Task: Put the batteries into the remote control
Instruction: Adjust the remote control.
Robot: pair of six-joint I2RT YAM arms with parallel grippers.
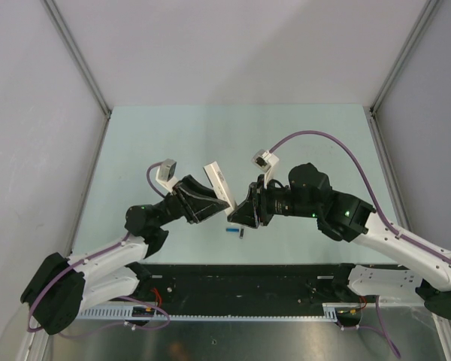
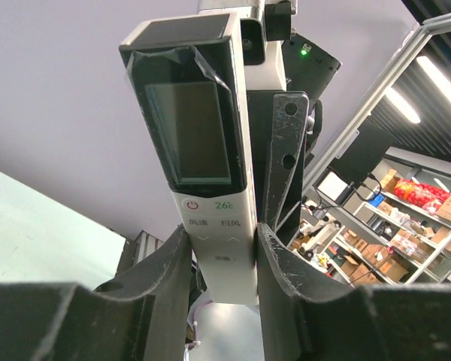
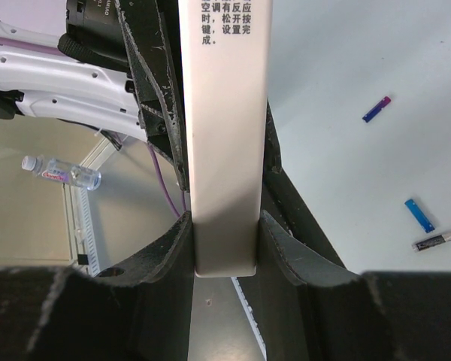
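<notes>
Okay so both arms have the remote control (image 2: 203, 128) held up off the table (image 1: 150, 143), about mid-table. The left gripper (image 2: 218, 263) pinches it by its long edges just below the buttons, screen side facing that wrist. The right gripper (image 3: 225, 241) clamps it too, against the plain back. Three loose batteries lie on the table: a blue one (image 3: 419, 214) beside a dark one (image 3: 434, 241), and a blue-and-red one (image 3: 376, 109) off apart.
</notes>
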